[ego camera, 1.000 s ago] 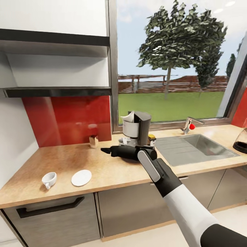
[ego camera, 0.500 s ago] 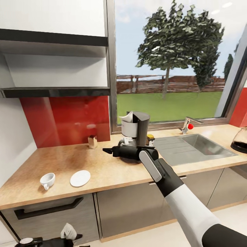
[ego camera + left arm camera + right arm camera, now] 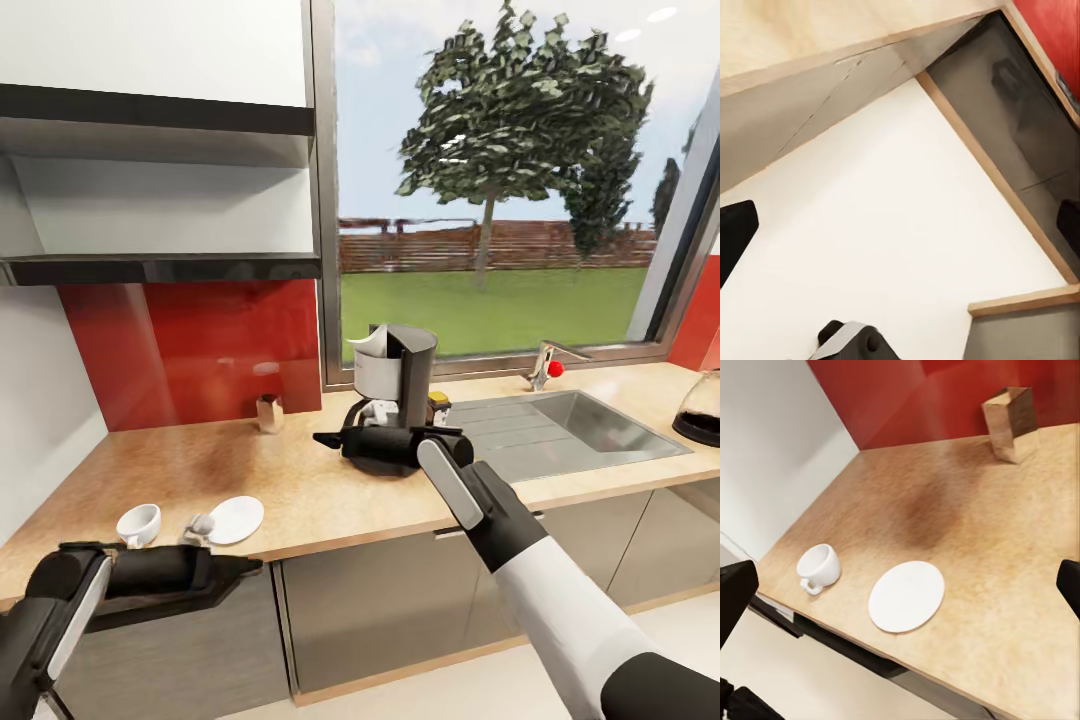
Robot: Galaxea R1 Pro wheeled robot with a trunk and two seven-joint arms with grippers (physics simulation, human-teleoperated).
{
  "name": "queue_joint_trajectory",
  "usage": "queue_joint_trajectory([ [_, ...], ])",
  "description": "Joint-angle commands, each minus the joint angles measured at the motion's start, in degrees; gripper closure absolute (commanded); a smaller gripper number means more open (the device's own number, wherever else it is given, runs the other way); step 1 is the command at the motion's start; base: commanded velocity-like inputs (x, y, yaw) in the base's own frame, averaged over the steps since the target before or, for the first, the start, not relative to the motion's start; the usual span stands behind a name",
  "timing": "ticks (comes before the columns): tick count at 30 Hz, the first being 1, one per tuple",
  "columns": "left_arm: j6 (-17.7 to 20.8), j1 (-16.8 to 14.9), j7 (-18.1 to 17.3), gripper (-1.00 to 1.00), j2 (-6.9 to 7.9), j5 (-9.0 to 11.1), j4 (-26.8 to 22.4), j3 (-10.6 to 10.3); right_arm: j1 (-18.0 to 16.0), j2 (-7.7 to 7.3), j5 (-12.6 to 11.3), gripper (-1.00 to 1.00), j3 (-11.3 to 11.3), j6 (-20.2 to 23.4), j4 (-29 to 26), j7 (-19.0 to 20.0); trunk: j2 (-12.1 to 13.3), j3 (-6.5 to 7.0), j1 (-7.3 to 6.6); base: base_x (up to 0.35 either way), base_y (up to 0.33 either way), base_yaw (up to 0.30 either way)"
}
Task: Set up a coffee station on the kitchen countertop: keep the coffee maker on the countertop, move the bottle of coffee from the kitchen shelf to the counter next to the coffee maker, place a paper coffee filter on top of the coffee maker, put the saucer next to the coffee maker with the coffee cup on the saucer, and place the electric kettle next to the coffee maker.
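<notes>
The coffee maker [image 3: 398,375] stands on the kitchen countertop [image 3: 300,480] by the window, with the paper coffee filter [image 3: 366,345] on its top. Behind my right wrist the yellow-lidded bottle of coffee [image 3: 440,404] peeks out beside the machine. The saucer [image 3: 235,519] [image 3: 906,595] and the coffee cup [image 3: 138,523] [image 3: 817,566] lie side by side near the front left edge, the cup off the saucer. At the far right sits the electric kettle [image 3: 700,410]. My right gripper [image 3: 325,438] hovers open in front of the coffee maker, pointing left. My left gripper [image 3: 248,566] is open, below the counter edge near the saucer.
A small brown paper bag [image 3: 270,412] [image 3: 1011,420] stands against the red backsplash. The steel sink [image 3: 560,425] and tap [image 3: 548,365] lie right of the coffee maker. A wall shelf [image 3: 160,265] hangs above left. Grey drawer fronts [image 3: 1020,135] and white floor [image 3: 885,225] lie below.
My left arm has risen from below into the lower left, its gripper now just under the counter edge. The right gripper has drifted slightly right. The objects have not moved.
</notes>
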Motion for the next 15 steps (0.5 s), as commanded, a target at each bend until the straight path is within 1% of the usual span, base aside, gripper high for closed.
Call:
queue_joint_trajectory([
  [1,0.6,-0.8,-0.1,-1.0,0.0,0.2,-0.2,-0.1,0.0,-0.02,0.2,-1.0,-0.1,0.2,0.0,0.2,0.0,-0.03,0.02,0.0,0.0,0.0],
  [7,1.1,-4.9,-0.1,-1.0,0.06,1.0,-0.1,0.2,0.0,-0.08,0.2,-1.0,-0.1,0.2,0.0,0.2,0.0,-0.03,0.02,0.0,0.0,0.0],
  [9,1.1,-7.6,-0.2,-1.0,0.05,1.4,1.1,0.4,0.0,-0.08,0.3,-1.0,0.0,0.2,0.1,0.2,0.0,-0.03,0.02,0.0,0.0,0.0],
  [11,1.1,-8.9,-0.1,-1.0,0.01,1.4,2.6,0.6,0.0,-0.08,0.3,-1.0,0.0,0.2,0.1,0.2,0.0,-0.03,0.02,0.0,0.0,0.0],
  [12,1.1,-9.6,-0.1,-1.0,-0.03,1.3,3.6,1.2,0.0,-0.08,0.4,-1.0,0.0,0.1,0.1,0.2,0.0,-0.03,0.02,0.0,0.0,0.0],
  [13,1.1,-10.4,0.0,-1.0,-0.09,1.3,5.4,2.5,0.0,-0.04,0.6,-1.0,0.1,0.1,0.1,0.2,0.0,-0.03,0.02,0.0,0.0,0.0],
  [15,1.1,-10.9,0.2,-1.0,-0.15,1.1,7.8,4.9,0.0,-0.02,0.7,-1.0,0.1,0.1,0.2,0.2,0.0,-0.03,0.02,0.0,0.0,0.0],
])
